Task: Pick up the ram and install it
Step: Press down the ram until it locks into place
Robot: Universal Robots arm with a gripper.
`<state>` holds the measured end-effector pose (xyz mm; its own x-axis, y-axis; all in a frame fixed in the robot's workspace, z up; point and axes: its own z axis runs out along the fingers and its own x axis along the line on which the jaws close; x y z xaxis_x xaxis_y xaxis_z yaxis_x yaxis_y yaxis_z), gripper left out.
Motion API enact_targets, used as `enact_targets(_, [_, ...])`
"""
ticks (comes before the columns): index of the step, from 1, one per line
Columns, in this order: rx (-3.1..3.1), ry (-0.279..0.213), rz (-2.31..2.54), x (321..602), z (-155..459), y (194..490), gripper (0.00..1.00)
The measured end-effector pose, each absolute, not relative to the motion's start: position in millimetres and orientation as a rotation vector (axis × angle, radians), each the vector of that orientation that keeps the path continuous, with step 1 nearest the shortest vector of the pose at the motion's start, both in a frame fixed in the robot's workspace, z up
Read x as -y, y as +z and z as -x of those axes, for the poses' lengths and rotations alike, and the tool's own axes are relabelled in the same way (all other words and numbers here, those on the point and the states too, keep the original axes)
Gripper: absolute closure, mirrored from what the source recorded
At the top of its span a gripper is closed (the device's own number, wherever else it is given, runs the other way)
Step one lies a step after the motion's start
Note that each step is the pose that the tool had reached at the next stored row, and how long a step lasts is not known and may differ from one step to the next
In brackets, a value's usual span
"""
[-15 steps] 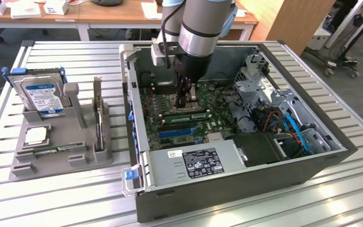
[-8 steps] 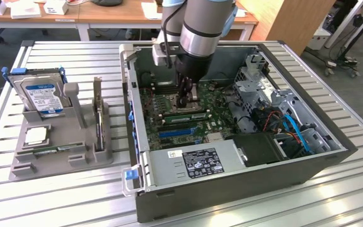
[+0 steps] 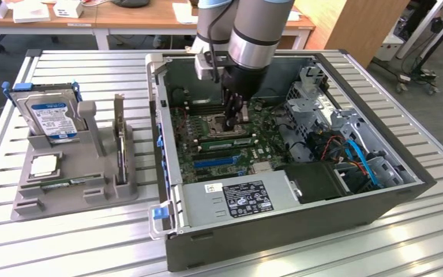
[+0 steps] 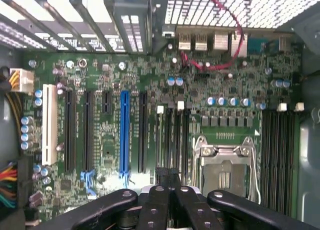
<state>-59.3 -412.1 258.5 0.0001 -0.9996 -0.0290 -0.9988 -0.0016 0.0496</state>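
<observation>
Black gripper (image 3: 235, 118) | I am seeing jaws closing fully, nothing visibly held | hanging over board slots (image 4: 172, 137) | ram (image 3: 66, 183) lying flat in tray (image 3: 29, 202), well off toward exterior view's left.

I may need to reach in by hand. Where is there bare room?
Free: slatted table in front of the computer case, and between the case and the grey holder. Crowded: inside the case around the gripper and the cable corner.

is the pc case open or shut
Open: the case has its side panel off, so the motherboard and blue slot lie bare, and the arm's tool reaches down inside over the board.
</observation>
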Motion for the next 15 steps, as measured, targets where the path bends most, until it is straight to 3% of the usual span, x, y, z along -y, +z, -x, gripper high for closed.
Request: enact_targets(15, [2.209,-0.087,-2.211,412,40,258,0.90])
